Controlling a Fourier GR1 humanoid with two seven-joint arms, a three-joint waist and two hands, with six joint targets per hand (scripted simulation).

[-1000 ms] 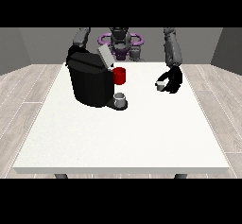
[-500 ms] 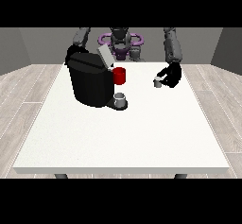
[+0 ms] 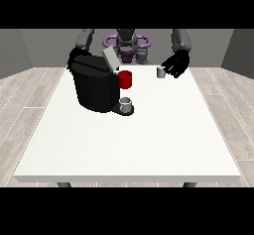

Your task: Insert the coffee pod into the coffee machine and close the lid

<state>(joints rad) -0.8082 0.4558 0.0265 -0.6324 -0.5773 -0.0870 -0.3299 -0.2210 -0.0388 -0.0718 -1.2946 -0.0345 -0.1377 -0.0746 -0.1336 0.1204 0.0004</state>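
So you have one coffee machine (image 3: 95, 87) at the table's (image 3: 129, 145) far left, black with its grey lid (image 3: 110, 59) tilted up, one small grey cup (image 3: 126, 103) on its tray and one red part (image 3: 125, 79) on its right side. You also have one coffee pod (image 3: 160, 72), a small grey cylinder, held above the far right of the table by curled fingers of the hand at the view's right (image 3: 176, 64). You can see just two hands; the hand at the view's left (image 3: 74, 56) sits behind the machine, and you cannot tell how its fingers lie.
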